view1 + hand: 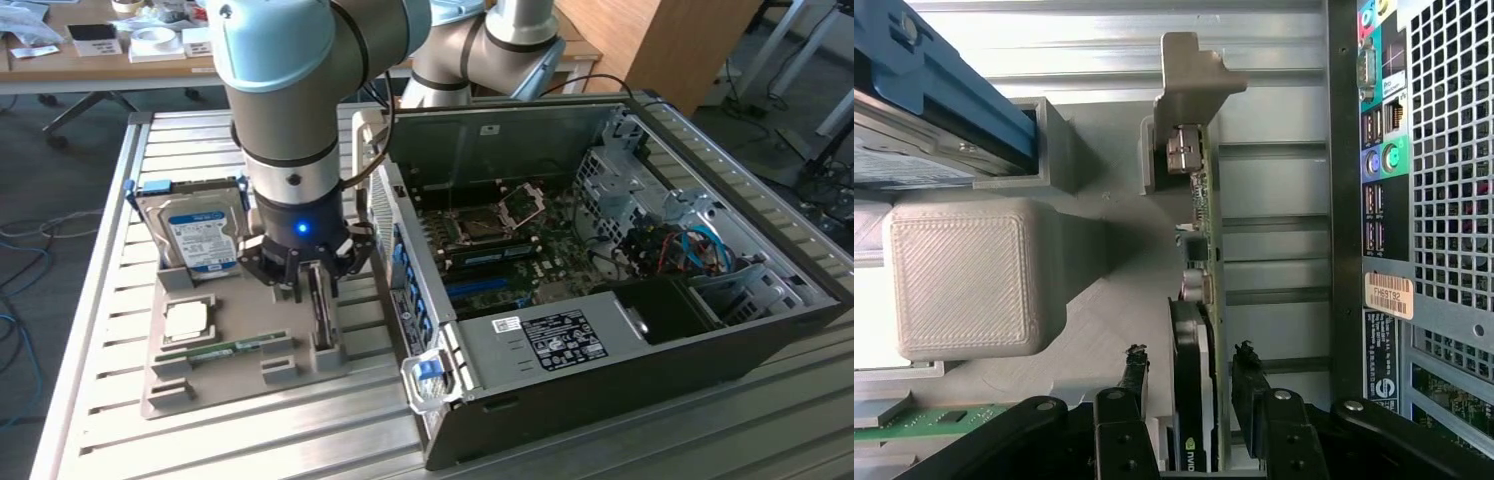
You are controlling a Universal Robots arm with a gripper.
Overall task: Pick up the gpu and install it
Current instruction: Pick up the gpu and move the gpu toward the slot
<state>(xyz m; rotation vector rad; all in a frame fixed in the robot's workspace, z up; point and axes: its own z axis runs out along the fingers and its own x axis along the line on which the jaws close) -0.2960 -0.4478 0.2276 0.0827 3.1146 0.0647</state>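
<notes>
While arm (287, 150) points straight down | gripper (1190, 358) jaws apart | straddling upright gpu (1191, 330)

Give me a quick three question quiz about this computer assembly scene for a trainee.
1. True or false: the hand is open, with its fingers on either side of the gpu.
2. Where does the gpu stand on edge? A: in the grey holder. B: inside the computer case. C: on the bare table slats.
3. Fill in: the memory stick standing on edge in the holder is ___ in colour.
Key: 1 true; 2 A; 3 green.
</notes>
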